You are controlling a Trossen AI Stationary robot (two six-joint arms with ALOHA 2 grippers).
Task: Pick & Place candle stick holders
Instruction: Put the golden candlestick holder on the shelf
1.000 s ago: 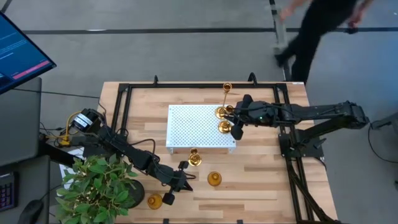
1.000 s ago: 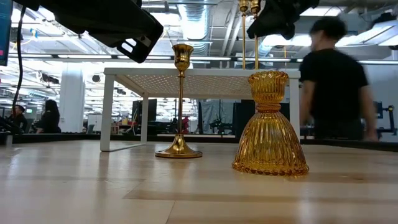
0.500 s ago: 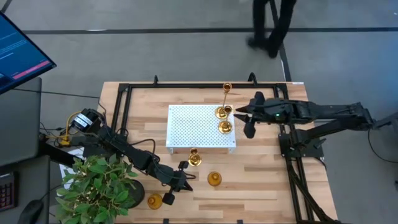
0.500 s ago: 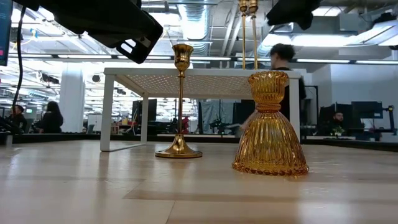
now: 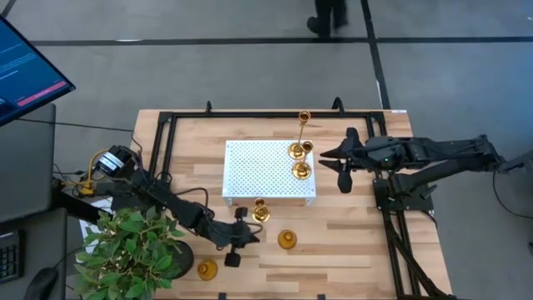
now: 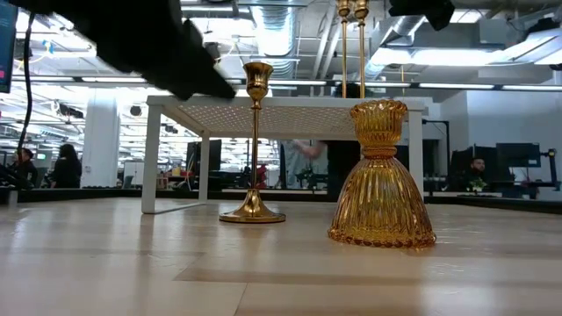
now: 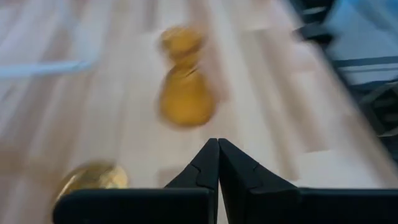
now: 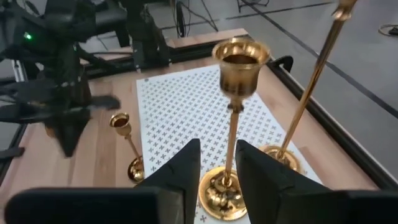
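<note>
High view count: five gold candle stick holders. Two sit on the right end of the white perforated tray [image 5: 258,171]: a tall thin-stemmed holder [image 5: 303,118] leaning toward the tray's far right corner, and a mid-height cup-top holder [image 5: 296,151] at the right edge. Three are on the wooden table [image 5: 350,242]: a small slim holder [image 5: 261,212] just off the tray's front edge, an amber ribbed holder [image 5: 286,240] nearer the front, and a squat holder [image 5: 206,269] at front left beside the plant [image 5: 133,254].

Low view: slim holder [image 6: 253,140] and ribbed amber holder [image 6: 381,175] both upright, apart from each other, tray behind them.

Right gripper [image 5: 333,156]: arm stretched in from the right, level, just off the tray's right edge, near the two holders on it, touching neither. Right wrist view shows its fingers [image 8: 180,168] spread either side of the cup-top holder's [image 8: 232,124] stem, holding nothing.

Left gripper [image 5: 236,237]: arm runs diagonally from the left rear to the table front, tip between the slim holder and the squat one, beside the ribbed holder. Left wrist view is motion-blurred; fingers [image 7: 205,171] pressed together, empty, with the ribbed holder [image 7: 183,84] ahead.

One plant and one blue-lit monitor [image 5: 25,71] at left; a person [image 5: 329,12] on the floor beyond the table.
</note>
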